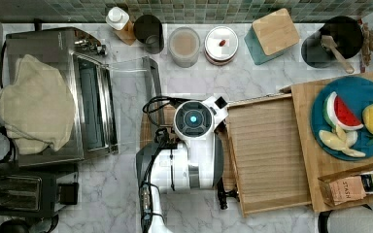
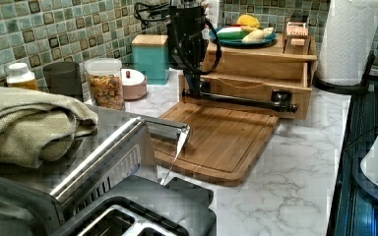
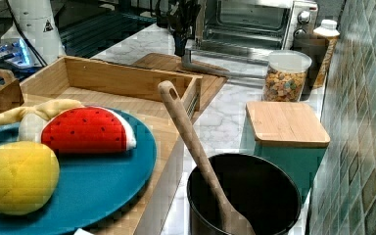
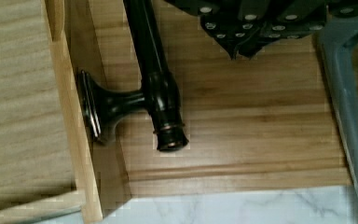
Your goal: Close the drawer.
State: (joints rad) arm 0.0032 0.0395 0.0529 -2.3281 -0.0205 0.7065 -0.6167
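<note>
- Gripper (image 4: 242, 46): the dark fingers sit close together, nearly shut, with nothing visibly between them; in the wrist view they hang beside the drawer's handle bar, apparently just apart from it, though contact cannot be ruled out from this angle.
- Handle bar (image 4: 151, 70): a dark metal rod on a flared mount, fixed to the drawer's front face. In the left view it runs along that front (image 2: 246, 100), with the gripper (image 2: 193, 83) at its end nearer the tiled wall.
- Drawer (image 1: 267, 150): a wide, shallow tray of light wood with a lined floor, standing pulled well out of its wooden cabinet. Its front overhangs the cutting board, and its interior is open to the top view.
- Cutting board (image 2: 216, 142): darker wood with rounded corners, lying flat on the marble counter directly before the drawer front.
- Blue plate (image 1: 323, 131): rests on the cabinet top above the drawer and carries toy fruit.
- Toaster oven (image 1: 85, 97): steel, standing beyond the cutting board from the drawer, its glass door let down.
</note>
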